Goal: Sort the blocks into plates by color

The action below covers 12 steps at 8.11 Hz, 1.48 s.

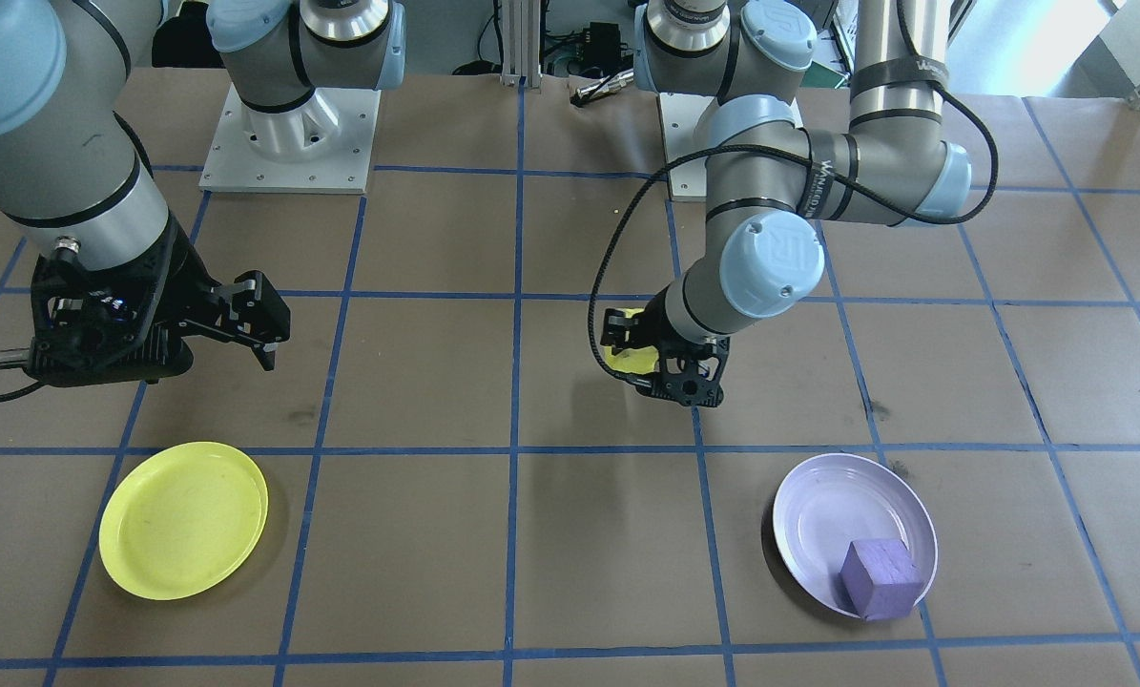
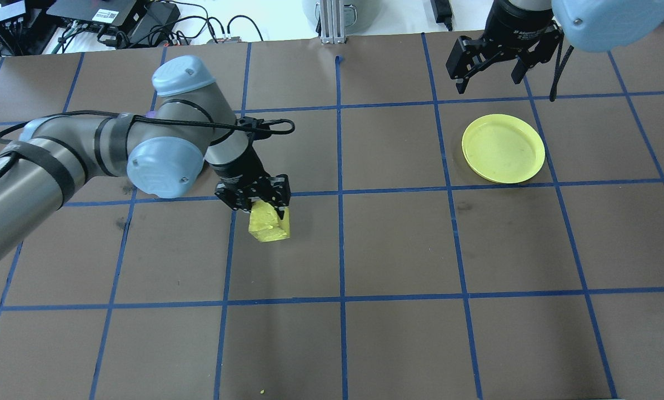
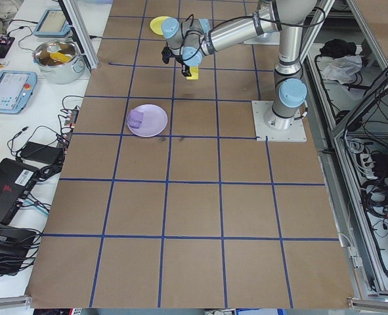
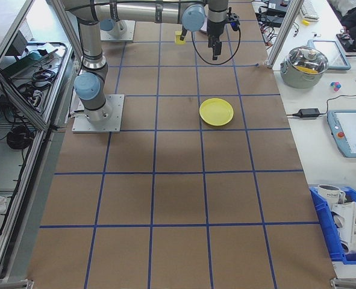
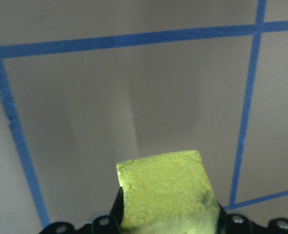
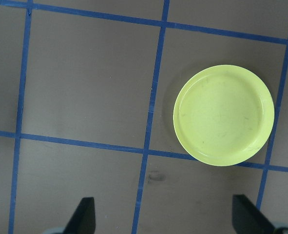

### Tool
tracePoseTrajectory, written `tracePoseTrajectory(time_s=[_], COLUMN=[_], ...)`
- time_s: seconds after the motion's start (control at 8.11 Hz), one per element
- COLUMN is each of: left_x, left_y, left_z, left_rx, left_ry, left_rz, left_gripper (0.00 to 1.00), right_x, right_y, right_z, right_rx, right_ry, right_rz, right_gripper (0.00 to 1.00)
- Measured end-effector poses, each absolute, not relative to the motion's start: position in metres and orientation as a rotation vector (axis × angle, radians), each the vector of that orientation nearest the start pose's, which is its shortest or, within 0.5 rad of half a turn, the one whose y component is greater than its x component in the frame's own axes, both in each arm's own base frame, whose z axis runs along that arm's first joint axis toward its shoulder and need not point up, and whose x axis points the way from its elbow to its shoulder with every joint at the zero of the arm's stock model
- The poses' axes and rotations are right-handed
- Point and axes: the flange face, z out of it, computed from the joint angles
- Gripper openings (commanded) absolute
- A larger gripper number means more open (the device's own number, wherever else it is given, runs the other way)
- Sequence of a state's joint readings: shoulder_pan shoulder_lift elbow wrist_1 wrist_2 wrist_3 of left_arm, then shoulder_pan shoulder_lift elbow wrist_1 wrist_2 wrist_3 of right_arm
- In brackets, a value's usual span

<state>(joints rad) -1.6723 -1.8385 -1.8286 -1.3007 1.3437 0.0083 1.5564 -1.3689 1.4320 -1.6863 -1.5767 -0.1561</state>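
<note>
Brown tabletop [image 2: 398, 250]: left gripper [image 2: 260, 204] pinches the yellow block [image 2: 269, 225] mid-frame; right gripper [image 2: 490, 69] hangs spread, upper right, above the yellow plate [image 2: 503, 148].

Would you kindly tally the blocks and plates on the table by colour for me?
Yellow: 2, the yellow block held in the left gripper and the yellow plate.
Purple: 2, the purple block lying in the lavender plate.
Total: 4 things, 2 blocks and 2 plates.
</note>
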Motion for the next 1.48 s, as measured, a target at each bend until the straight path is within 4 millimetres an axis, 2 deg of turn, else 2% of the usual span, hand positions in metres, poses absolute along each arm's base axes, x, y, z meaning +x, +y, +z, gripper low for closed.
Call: tracePoseTrajectory(time_s=[0.25,0.37,0.49,0.62,0.74,0.86,0.99,1.11,1.48], left_x=[-0.280,-0.309,-0.334,-0.355,-0.369,-0.376,-0.380,-0.381,-0.379], left_y=[-0.488,-0.484,-0.482,-0.478,-0.476,-0.473,-0.472,-0.471,-0.473], left_z=[0.256,0.250,0.237,0.222,0.214,0.210,0.208,0.211,0.229], left_rx=[0.062,0.007,-0.036,-0.054,-0.072,-0.083,-0.105,-0.131,-0.153], left_ry=[3.308,3.306,3.311,3.312,3.313,3.315,3.313,3.314,3.338], left_rz=[0.472,0.455,0.447,0.439,0.429,0.424,0.423,0.416,0.373], left_gripper=[0.00,0.00,0.00,0.26,0.53,0.96,1.00,1.00,1.00], right_x=[0.125,0.125,0.125,0.124,0.124,0.123,0.123,0.123,0.123], right_y=[-0.584,-0.584,-0.585,-0.585,-0.585,-0.586,-0.586,-0.586,-0.586], right_z=[0.457,0.456,0.456,0.456,0.455,0.456,0.456,0.456,0.456], right_rx=[-0.231,-0.234,-0.235,-0.236,-0.236,-0.236,-0.235,-0.234,-0.230], right_ry=[3.142,3.143,3.143,3.144,3.145,3.146,3.147,3.148,3.149], right_rz=[-0.072,-0.071,-0.070,-0.072,-0.074,-0.076,-0.078,-0.078,-0.081], right_gripper=[1.00,1.00,1.00,1.00,1.00,1.00,1.00,1.00,1.00])
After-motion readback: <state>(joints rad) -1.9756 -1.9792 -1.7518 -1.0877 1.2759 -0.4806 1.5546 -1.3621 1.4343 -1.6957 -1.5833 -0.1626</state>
